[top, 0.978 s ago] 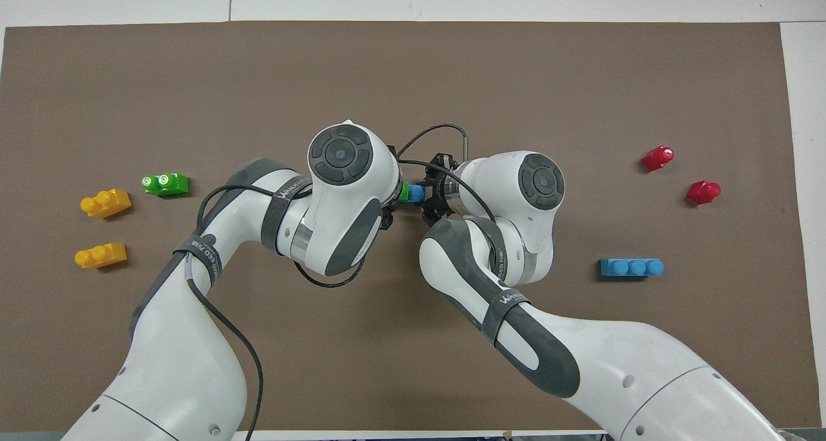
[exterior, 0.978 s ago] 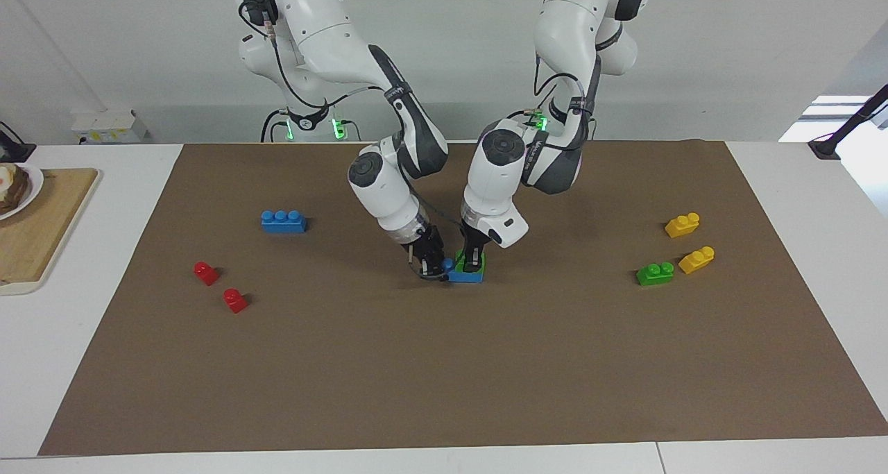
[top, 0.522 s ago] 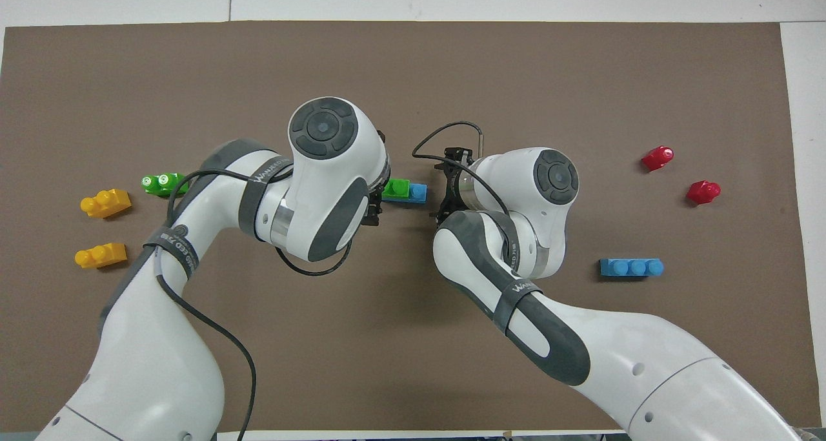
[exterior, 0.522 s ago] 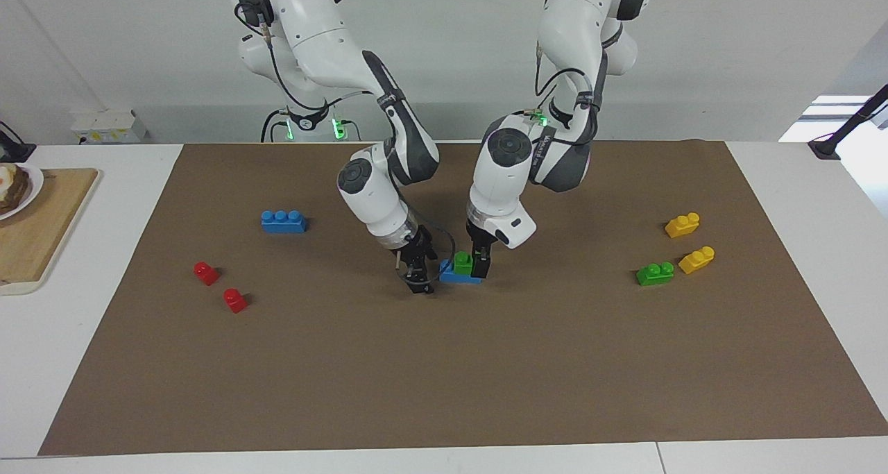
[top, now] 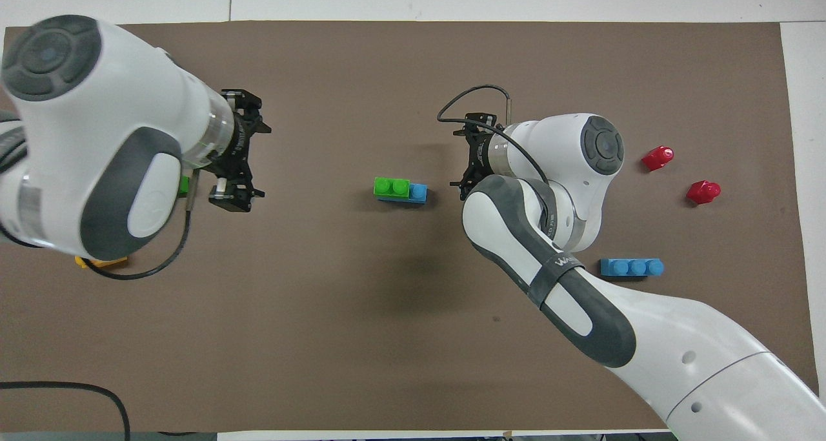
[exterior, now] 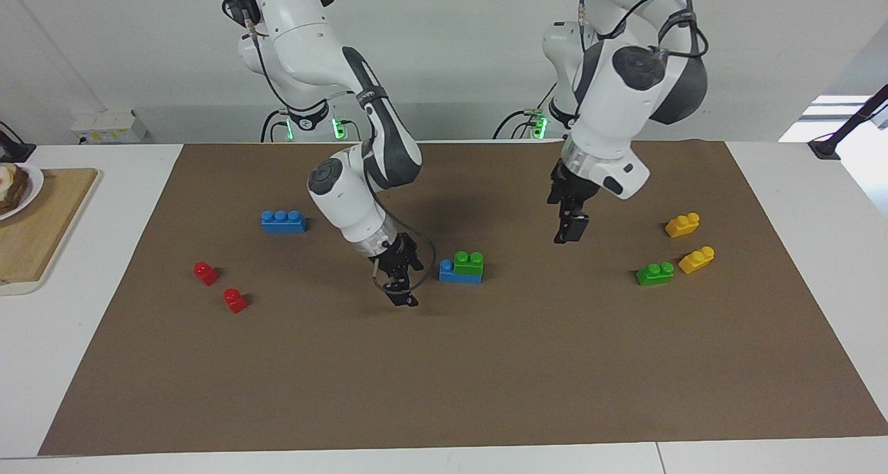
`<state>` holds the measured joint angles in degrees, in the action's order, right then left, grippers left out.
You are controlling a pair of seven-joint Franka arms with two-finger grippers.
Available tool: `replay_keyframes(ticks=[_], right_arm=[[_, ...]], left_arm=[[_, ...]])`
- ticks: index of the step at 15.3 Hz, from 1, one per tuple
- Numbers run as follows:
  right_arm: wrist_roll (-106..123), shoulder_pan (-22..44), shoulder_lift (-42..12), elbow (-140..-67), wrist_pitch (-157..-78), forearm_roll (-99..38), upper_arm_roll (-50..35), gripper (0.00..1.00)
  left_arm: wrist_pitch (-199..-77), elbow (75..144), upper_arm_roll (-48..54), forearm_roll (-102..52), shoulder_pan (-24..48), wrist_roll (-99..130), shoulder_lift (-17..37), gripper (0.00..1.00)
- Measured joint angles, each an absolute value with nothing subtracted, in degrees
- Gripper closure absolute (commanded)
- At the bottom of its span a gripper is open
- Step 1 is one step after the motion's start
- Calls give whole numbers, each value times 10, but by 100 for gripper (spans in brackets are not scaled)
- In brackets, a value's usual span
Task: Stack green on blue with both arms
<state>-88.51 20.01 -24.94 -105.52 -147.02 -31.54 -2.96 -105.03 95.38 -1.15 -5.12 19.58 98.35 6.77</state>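
Change since last frame: left gripper (exterior: 571, 228) has lifted off the stack and swung toward the left arm's end of the table; right gripper (exterior: 400, 295) has backed off slightly.
Green brick (exterior: 469, 262): we see it seated on the blue brick (exterior: 451, 272), covering two studs — one blue stud bare at the right arm's end.
Left gripper: up in the air over the brown mat (exterior: 444, 363), between the stack and the yellow bricks (exterior: 682, 225); its fingers are parted.
Right gripper: low, just beside the stack, not touching — fingers parted, empty.
Spare bricks: second blue brick (exterior: 283, 221) and red bricks (exterior: 206, 273) toward the right arm's end; second green brick (exterior: 655, 273) by the yellow ones.
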Motion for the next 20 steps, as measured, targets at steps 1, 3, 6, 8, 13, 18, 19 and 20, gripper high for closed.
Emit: replay_keyframes(ticks=[1, 3, 6, 8, 13, 18, 19, 20], right_arm=[[-828, 192, -246, -1050, -1468, -315, -29, 1], [-698, 174, -239, -1043, -1451, -302, -26, 1], [-532, 134, -228, -1039, -1414, -203, -24, 1], [-451, 110, -220, -1032, -1380, -116, -23, 1], [-276, 66, -193, -999, -1280, 2, -23, 0], [-134, 21, -174, -954, -1176, 4, -23, 0], [-122, 18, -170, -946, -1156, 4, -23, 0], [-113, 18, -166, -940, -1137, 4, -23, 0]], left_arm=[[-1037, 955, -12, -51, 167, 938, 53, 0], [-1008, 956, -14, -51, 103, 831, 30, 0], [-973, 964, -15, -51, 23, 659, 7, 0], [-970, 979, -15, -51, -11, 541, -2, 0], [-970, 1000, -16, -24, -52, 242, -9, 0], [-970, 1014, -5, -9, -42, 165, -14, 0], [-970, 1017, -3, -9, -39, 163, -16, 0], [-970, 1017, -3, -9, -36, 156, -17, 0]])
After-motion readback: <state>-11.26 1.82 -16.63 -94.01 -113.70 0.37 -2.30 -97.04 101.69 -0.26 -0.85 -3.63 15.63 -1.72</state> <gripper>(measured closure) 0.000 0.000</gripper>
